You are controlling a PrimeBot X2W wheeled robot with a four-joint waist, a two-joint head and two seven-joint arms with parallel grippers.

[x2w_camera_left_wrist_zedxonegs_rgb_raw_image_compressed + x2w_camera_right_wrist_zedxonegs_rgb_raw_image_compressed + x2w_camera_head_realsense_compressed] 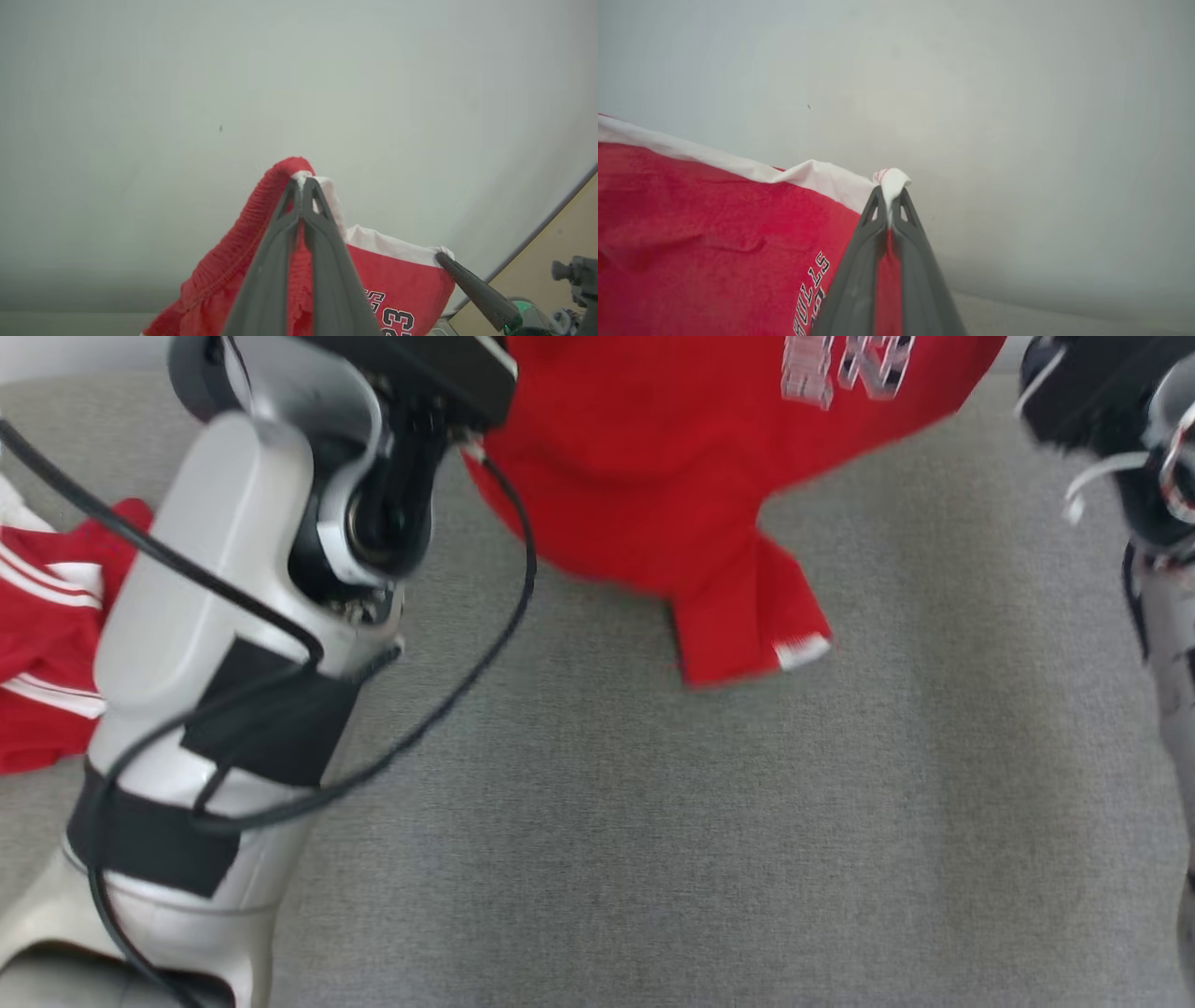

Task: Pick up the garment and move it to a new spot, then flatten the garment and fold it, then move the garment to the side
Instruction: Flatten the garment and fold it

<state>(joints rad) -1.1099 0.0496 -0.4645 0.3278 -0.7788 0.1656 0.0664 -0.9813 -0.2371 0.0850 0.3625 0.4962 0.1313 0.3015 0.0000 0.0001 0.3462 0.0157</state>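
Step in hand: pick-up and carry, judged from the garment (653, 457) hanging in the air above the far middle of the surface (653, 859) and not lying on it. The left gripper (302, 183) is pinched tight on a bunched red ribbed edge with white trim. The right gripper (890, 193) is pinched on the white hem at another corner, so the cloth stretches between the two. One red flap with a white cuff (801, 651) hangs lowest; cannot tell if it touches the surface. The printed lettering and number face the robot. Next move, as a guess: bring both arms toward the near middle of the surface, keep the hem taut and level, and lay the low flap down first so the cloth spreads flat without bunching; flatten, fold and move aside are all not yet done. The surface is grey woven fabric, bare at centre and near edge. A second red garment with white stripes (47, 635) lies at its left edge, partly behind the left arm (215, 663). A pale plain wall (233, 93) stands behind, with a tan panel (565, 233) beside it.
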